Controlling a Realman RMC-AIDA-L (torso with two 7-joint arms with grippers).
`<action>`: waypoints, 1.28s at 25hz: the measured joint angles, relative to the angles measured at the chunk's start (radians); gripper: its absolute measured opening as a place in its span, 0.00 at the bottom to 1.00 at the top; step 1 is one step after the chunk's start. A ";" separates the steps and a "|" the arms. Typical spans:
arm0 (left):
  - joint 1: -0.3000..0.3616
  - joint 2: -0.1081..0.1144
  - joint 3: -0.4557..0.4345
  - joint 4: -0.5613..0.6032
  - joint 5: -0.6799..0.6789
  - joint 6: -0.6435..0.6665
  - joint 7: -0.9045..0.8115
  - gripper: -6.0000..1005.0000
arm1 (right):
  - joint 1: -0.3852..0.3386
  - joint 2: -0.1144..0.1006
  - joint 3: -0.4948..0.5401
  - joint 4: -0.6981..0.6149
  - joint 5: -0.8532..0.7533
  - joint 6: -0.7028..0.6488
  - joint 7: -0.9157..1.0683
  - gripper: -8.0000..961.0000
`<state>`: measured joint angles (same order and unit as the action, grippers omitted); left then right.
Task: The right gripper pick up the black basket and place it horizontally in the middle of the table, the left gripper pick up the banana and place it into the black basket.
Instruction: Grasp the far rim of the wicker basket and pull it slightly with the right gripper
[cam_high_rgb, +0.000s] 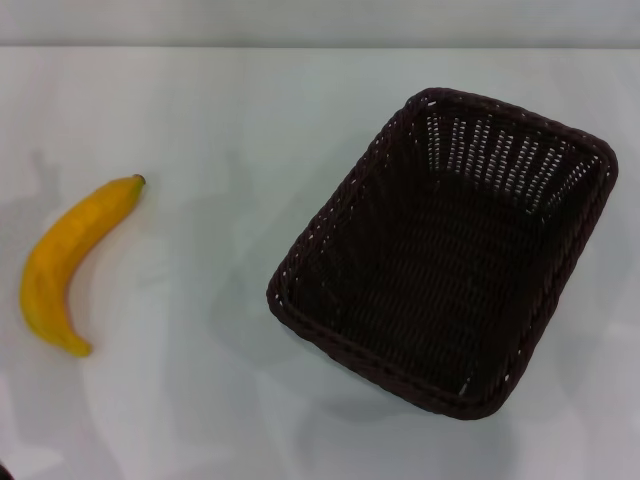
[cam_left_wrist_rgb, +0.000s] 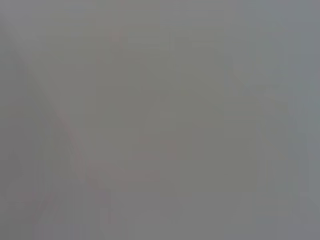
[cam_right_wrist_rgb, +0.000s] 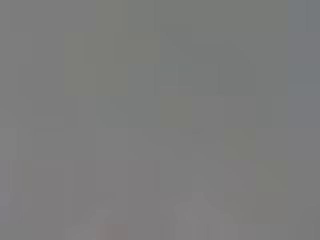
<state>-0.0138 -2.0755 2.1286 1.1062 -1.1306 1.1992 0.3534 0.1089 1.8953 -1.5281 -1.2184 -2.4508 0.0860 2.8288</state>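
The black basket (cam_high_rgb: 445, 250) stands on the white table (cam_high_rgb: 220, 150), right of the middle, turned at a slant with its long side running from near left to far right. It is empty. The banana (cam_high_rgb: 72, 262) lies on the table at the left, curved, with its dark stem tip pointing away from me. Banana and basket are well apart. Neither gripper shows in the head view. Both wrist views show only a plain grey blur with nothing to make out.
The table's far edge (cam_high_rgb: 320, 46) runs across the top of the head view. A small dark corner shows at the bottom left edge (cam_high_rgb: 4, 472).
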 joint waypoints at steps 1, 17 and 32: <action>0.000 0.000 -0.001 -0.001 0.000 -0.002 0.000 0.89 | 0.008 -0.012 0.022 -0.034 -0.014 -0.095 -0.002 0.60; -0.009 -0.002 -0.007 -0.008 -0.002 -0.012 -0.012 0.89 | 0.196 0.067 0.466 -0.297 0.156 -0.993 -0.428 0.60; -0.007 0.000 -0.001 -0.010 -0.001 -0.013 -0.029 0.89 | 0.314 0.048 0.603 -0.252 0.331 -1.345 -0.598 0.67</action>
<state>-0.0203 -2.0755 2.1271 1.0965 -1.1311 1.1863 0.3248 0.4234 1.9435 -0.9250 -1.4701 -2.1203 -1.2586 2.2304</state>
